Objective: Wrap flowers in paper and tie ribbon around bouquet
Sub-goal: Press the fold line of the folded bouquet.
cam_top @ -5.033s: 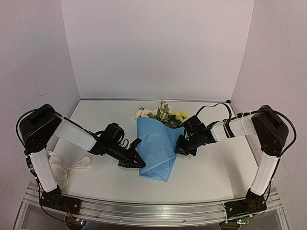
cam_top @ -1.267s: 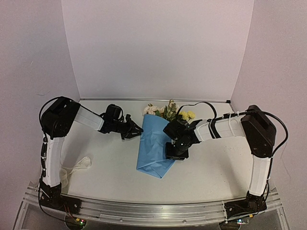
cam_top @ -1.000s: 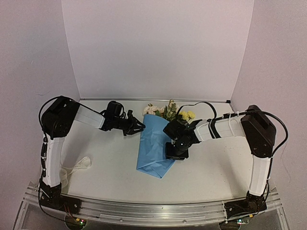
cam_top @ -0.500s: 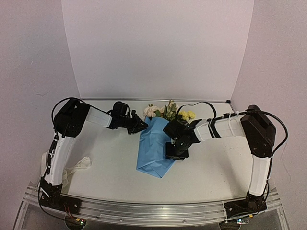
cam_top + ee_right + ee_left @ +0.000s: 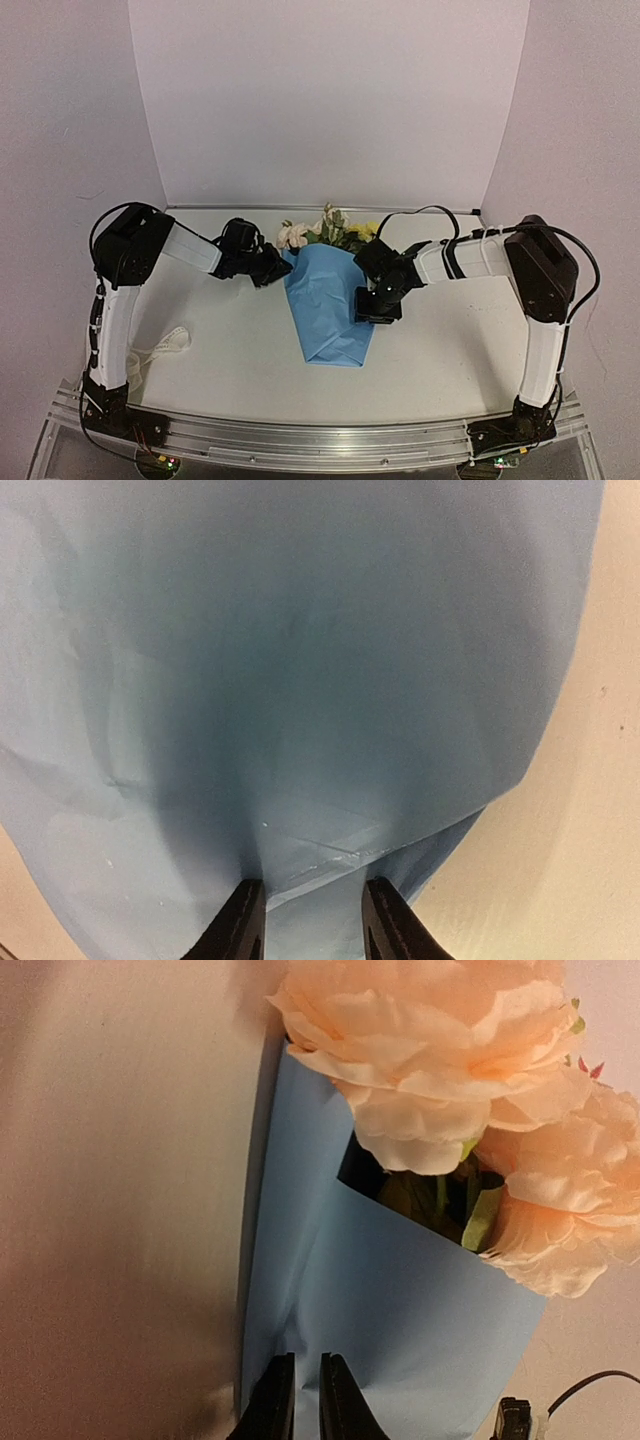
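Observation:
The bouquet (image 5: 330, 300) lies mid-table as a light-blue paper (image 5: 400, 1310) cone with its tip toward me. Pink and cream flowers (image 5: 440, 1050) spill from its far end, and the flowers (image 5: 325, 232) show there from above too. My left gripper (image 5: 275, 265) is at the cone's upper left edge. Its jaws (image 5: 303, 1395) are nearly together, with a pucker of paper pinched between them. My right gripper (image 5: 375, 300) sits on the cone's right side. Its fingers (image 5: 312, 920) are apart over a folded thickness of the paper (image 5: 300, 680). The ribbon (image 5: 168, 343) lies loose at the left, near my left arm's base.
White walls close in the table (image 5: 450, 350) at the back and on both sides. The left arm's upper link (image 5: 105, 320) stands over the ribbon's end. A metal rail (image 5: 320, 440) runs along the near edge.
The bouquet has swung: flowers shifted left, tip shifted right. My right gripper moved up and right with it. My left gripper's jaws closed onto the paper's upper left edge.

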{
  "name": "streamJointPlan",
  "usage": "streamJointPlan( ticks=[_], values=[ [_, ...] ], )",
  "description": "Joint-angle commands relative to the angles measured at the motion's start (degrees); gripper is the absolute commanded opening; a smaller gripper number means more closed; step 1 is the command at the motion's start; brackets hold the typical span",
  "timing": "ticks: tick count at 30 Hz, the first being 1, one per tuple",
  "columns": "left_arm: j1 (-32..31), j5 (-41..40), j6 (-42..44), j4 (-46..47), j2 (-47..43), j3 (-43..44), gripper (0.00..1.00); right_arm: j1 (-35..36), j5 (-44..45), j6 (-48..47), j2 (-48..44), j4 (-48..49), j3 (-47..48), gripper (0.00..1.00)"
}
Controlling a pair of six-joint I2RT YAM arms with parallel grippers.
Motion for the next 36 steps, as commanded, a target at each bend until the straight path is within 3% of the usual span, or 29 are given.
streamJointPlan(
  ticks=[1,10,19,29,36],
  values=[
    [0.2,-3.0,2.0,-5.1,0.0,-0.7,0.11,-1.2,0.3,-1.9,2.4,-3.8,0.2,0.36],
    [0.6,1.4,10.4,-12.2,1.5,13.4,0.22,-1.2,-0.9,1.1,-4.9,-4.6,0.7,0.42],
    [0.6,2.6,13.3,-13.9,-5.6,12.5,0.41,-1.2,0.7,1.3,-11.7,-6.4,2.1,0.59],
    [1.4,-0.7,13.5,-15.6,-16.9,2.2,0.54,-1.3,2.3,0.9,-14.3,-7.4,0.9,0.64],
    [1.9,-13.9,10.5,-21.4,-33.2,-14.2,0.61,-1.2,2.7,-1.0,-20.4,-6.8,-2.8,0.77]
  ],
)
